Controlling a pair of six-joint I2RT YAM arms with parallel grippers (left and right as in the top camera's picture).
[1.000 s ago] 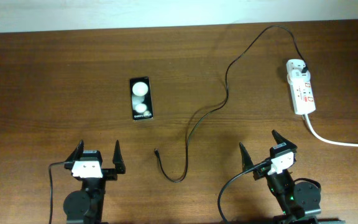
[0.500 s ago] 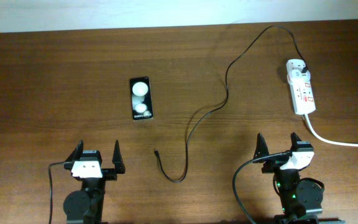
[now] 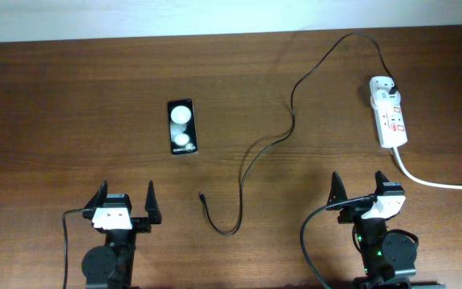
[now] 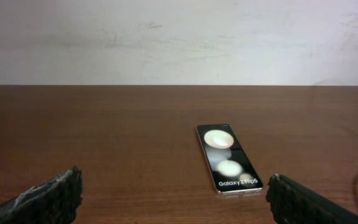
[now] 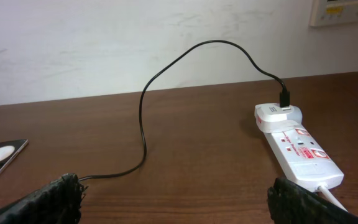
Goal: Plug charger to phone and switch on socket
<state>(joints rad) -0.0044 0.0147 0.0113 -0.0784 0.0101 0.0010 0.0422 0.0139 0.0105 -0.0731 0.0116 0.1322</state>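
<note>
The black phone [image 3: 182, 128] lies flat at the table's middle left, with two round white circles; it also shows in the left wrist view [image 4: 227, 159]. The black charger cable [image 3: 292, 104] runs from its plug in the white socket strip [image 3: 389, 117] at the right, curving down to a loose tip [image 3: 202, 194] near the front. The cable [image 5: 143, 124] and the socket [image 5: 296, 146] show in the right wrist view. My left gripper [image 3: 124, 202] is open and empty at the front left. My right gripper [image 3: 360, 186] is open and empty at the front right.
A thick white cord [image 3: 431, 181] leaves the socket's near end and runs off the right edge. The table's back edge meets a white wall [image 4: 179, 37]. A white wall fixture [image 5: 344, 11] sits top right in the right wrist view.
My right gripper turned and shifted right about a second ago, then stayed still. The left gripper, phone, cable and socket have not moved.
</note>
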